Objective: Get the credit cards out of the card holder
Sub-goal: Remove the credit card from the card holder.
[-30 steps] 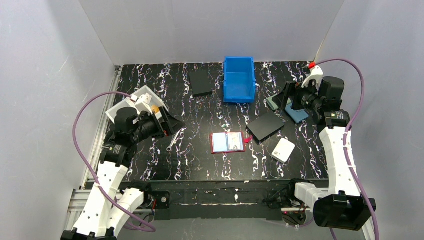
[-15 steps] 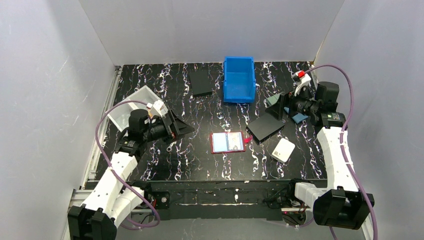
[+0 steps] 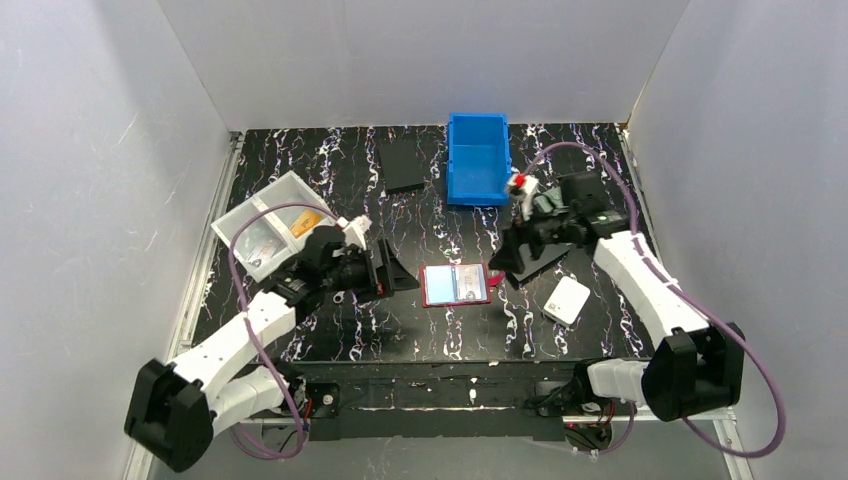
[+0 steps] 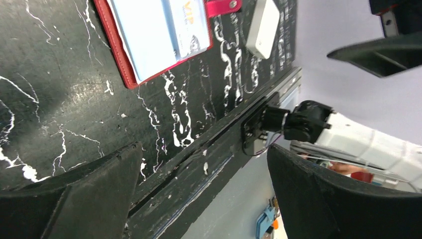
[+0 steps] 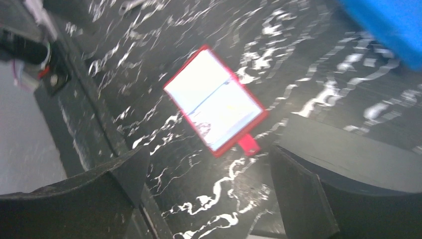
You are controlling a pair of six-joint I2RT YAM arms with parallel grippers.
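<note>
Hovering with its fingers spread wide and nothing between them, the left end effector hangs low just beside the card holder, on the side away from the snap tab. The right end effector is equally wide and equally empty. It sits just off the holder's tab side, above the black flat case that lies close to the holder's far corner there.

The holder itself lies open and flat on the bench, between the two arms, pale pockets facing up. From the left wrist I can make out a whitish card with printed lettering tucked in the pocket nearest the tab; whether a second card sits in the other pocket I cannot tell.

To my eye the step in hand is the approach for pulling that card. Done well, I would say one arm should pin the red cover down on the half of the holder away from the tab, since a light bifold like this will likely slide or fold shut when tugged. The other arm should come in low over the holder from the tab side, narrow its fingers first, and catch only the card's exposed edge, drawing it out along the pocket's opening rather than lifting. The white box, near the holder on the tab side and closer to the arm bases, looks far enough off not to interfere.
</note>
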